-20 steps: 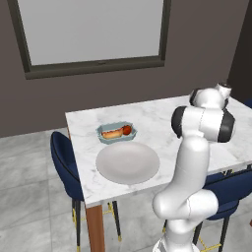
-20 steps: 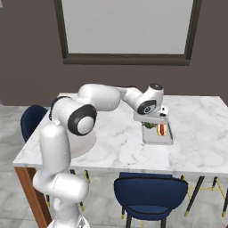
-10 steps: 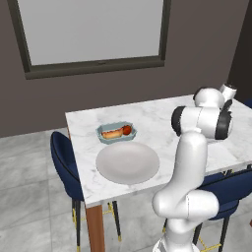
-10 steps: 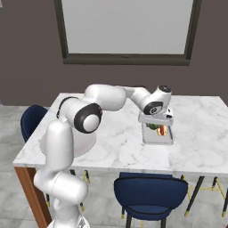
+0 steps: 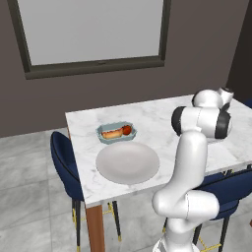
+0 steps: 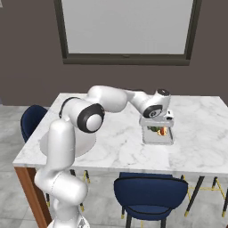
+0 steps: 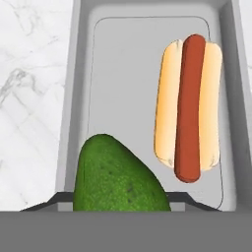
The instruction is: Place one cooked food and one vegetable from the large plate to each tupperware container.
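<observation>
My gripper [image 6: 156,125] hangs low over the pale grey tupperware container [image 6: 157,137] on the right half of the table. The hand view looks straight down into this tub [image 7: 74,98]. A hot dog [image 7: 188,108] lies in it on the right. A green avocado [image 7: 120,182] sits between my gripper's [image 7: 122,199] dark fingertips, which are shut on it just above the tub floor. The blue-green tupperware container [image 5: 116,132] holds a hot dog [image 5: 111,132] and a red tomato [image 5: 127,130]. In front of it lies the large plate [image 5: 128,162], bare.
The marble table [image 6: 111,147] has blue chairs at its left end [image 5: 63,157] and along its near side [image 6: 149,191]. A dark wall with a window stands behind it. My white arm reaches across the table's middle.
The hand with the avocado has shifted slightly right and sunk lower over the grey tub. Everything else has stayed in place.
</observation>
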Controlling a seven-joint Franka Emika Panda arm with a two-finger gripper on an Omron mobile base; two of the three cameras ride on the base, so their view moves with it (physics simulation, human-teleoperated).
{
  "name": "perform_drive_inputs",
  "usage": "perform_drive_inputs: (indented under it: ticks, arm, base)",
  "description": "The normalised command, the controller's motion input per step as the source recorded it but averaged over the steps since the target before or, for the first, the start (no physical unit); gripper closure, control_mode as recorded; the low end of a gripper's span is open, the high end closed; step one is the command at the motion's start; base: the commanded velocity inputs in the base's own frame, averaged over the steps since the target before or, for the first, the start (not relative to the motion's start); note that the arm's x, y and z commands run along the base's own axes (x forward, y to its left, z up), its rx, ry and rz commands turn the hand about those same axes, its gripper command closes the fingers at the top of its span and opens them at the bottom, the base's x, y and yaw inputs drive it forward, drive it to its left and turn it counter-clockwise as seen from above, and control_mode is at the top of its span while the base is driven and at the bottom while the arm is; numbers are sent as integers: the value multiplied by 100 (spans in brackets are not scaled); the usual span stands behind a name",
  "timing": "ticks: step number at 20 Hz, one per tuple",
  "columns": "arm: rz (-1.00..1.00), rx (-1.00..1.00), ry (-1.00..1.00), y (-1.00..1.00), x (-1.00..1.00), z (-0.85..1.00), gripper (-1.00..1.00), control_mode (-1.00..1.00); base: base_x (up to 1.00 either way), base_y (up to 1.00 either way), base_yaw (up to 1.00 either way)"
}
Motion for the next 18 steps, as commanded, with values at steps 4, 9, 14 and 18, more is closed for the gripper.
perform_drive_inputs:
  ticks: [4, 9, 14, 18]
  arm:
    - [0, -9, 0, 15, 16, -4, 100, -100]
    - [0, 0, 4, 0, 29, 0, 100, -100]
    - [0, 0, 1, 0, 29, -7, 100, -100]
    - [0, 0, 0, 0, 24, -14, 100, -100]
  base:
    - [0, 0, 0]
    - [0, 0, 0]
    - [0, 0, 0]
    - [0, 0, 0]
